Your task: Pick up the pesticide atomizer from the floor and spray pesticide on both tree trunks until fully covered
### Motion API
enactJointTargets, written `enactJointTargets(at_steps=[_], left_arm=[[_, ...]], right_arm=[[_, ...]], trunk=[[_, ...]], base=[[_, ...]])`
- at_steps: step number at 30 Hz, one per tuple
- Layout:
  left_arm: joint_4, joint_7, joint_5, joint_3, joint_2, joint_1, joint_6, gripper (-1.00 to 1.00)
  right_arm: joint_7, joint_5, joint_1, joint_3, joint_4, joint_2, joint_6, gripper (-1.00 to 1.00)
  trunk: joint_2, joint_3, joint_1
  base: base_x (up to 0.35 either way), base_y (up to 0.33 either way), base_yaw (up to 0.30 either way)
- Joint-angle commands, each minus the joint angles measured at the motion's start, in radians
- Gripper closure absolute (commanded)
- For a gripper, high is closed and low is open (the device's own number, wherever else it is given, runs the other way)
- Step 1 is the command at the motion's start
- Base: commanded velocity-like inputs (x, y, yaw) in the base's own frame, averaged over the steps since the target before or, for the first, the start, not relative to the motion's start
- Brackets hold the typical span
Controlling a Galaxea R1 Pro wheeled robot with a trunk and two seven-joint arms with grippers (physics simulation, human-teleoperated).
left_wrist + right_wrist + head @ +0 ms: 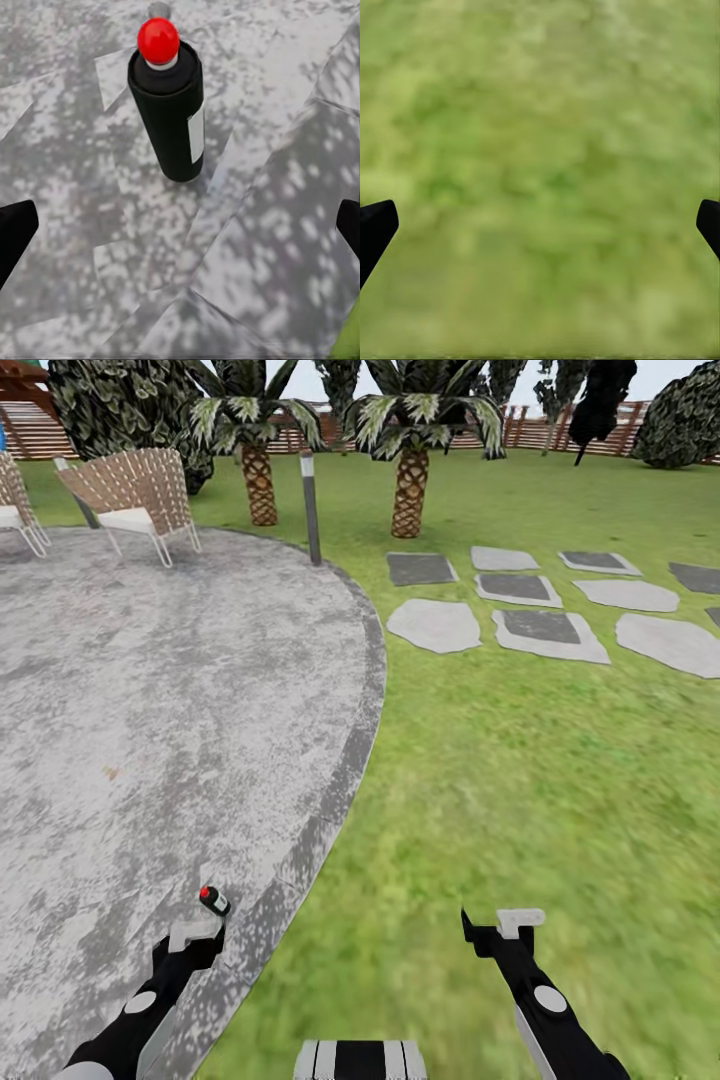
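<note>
Head view: the pesticide atomizer (214,900) stands low in the frame, left of centre, on the grey floor (150,740) near its curved edge, just beyond my left gripper (195,935); my right gripper (500,930) hangs over lawn (500,780).

Left wrist view: fingertips spread wide, the atomizer (169,112) upright at upper centre, untouched; closing off-centre could tip the slim bottle and roll it.

Right wrist view: fingers apart, empty, above the lawn (540,165).
</note>
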Motion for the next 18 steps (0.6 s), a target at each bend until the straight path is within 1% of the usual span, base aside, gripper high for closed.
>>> enactJointTargets(at_steps=[1,18], left_arm=[[0.001,-0.004,0.000,0.005,0.000,0.000,-0.003,-1.00],[0.000,-0.004,0.000,0.005,0.000,0.000,-0.004,-1.00]], right_arm=[[0.000,0.001,0.000,0.000,0.000,0.000,-0.003,-1.00],[0.000,0.001,0.000,0.000,0.000,0.000,-0.004,-1.00]], trunk=[[-0.001,-0.006,0.000],[-0.004,-0.099,0.008]], base=[[0.000,0.000,0.000],[0.000,0.000,0.000]])
